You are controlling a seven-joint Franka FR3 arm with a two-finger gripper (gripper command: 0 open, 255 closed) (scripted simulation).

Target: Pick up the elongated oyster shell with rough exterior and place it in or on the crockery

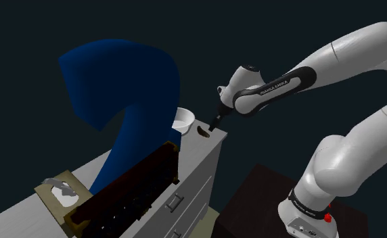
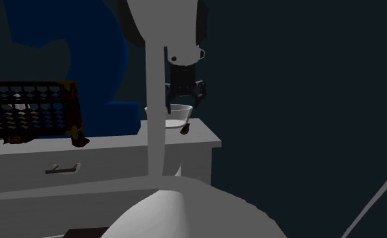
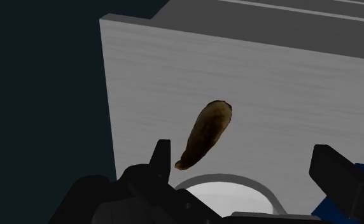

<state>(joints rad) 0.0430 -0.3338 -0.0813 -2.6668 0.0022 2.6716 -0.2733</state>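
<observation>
On pale dresser (image 3: 289, 83), elongated brown shell (image 3: 206, 132)

Oyster shell (image 3: 205, 133) lay on dresser (image 1: 200, 165) top nr one end, just in front of bowl (image 1: 183, 120), twd front edge. Bowl sat nr rear corner, same end. Abacus (image 1: 128, 182) stood along mid of top, box (image 1: 55, 203) at opp. end. Big "2" form (image 1: 128, 88) rose behind abacus.

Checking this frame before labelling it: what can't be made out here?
White bowl: wrist view, mostly hidden behind the open black pincer; second exterior view, its side covered by the pale arm link.
Brown elongated shell: second exterior view, too small and dim for surface detail.
Grey object on the tan tray: shoulder view, too small to identify.
</observation>
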